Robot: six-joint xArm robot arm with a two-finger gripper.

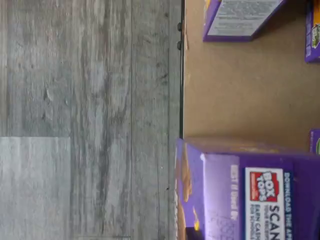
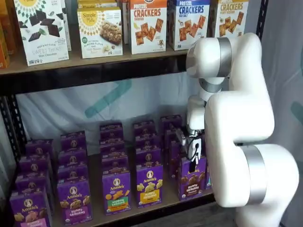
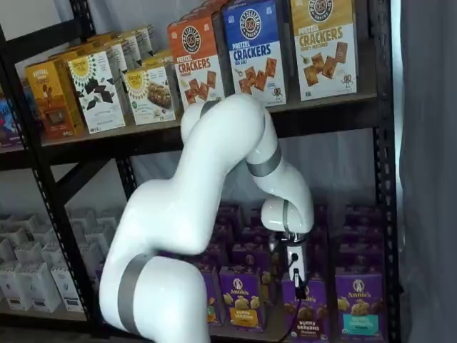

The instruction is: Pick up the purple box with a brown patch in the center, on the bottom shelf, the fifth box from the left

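Note:
The purple box (image 2: 191,182) with dark brown bunny crackers stands upright at the front of the bottom shelf (image 2: 142,211), and it also shows in the other shelf view (image 3: 303,314). My gripper (image 2: 193,161) hangs straight down over its top, with the black fingers reaching the box's upper edge in both shelf views (image 3: 300,286). The fingers show side-on, so I cannot tell whether they are closed on it. In the wrist view the box's top flap (image 1: 240,190) with a Box Tops label is close below the camera, at the tan deck's (image 1: 235,90) front edge.
More purple cartons stand in rows on the deck: one with yellow crackers (image 2: 149,184) beside the box, one with a green band (image 2: 116,191) and one with a teal band (image 3: 360,300). The thick black beam (image 2: 94,71) and cracker boxes (image 2: 147,23) are above. Grey wood floor (image 1: 90,120) lies below.

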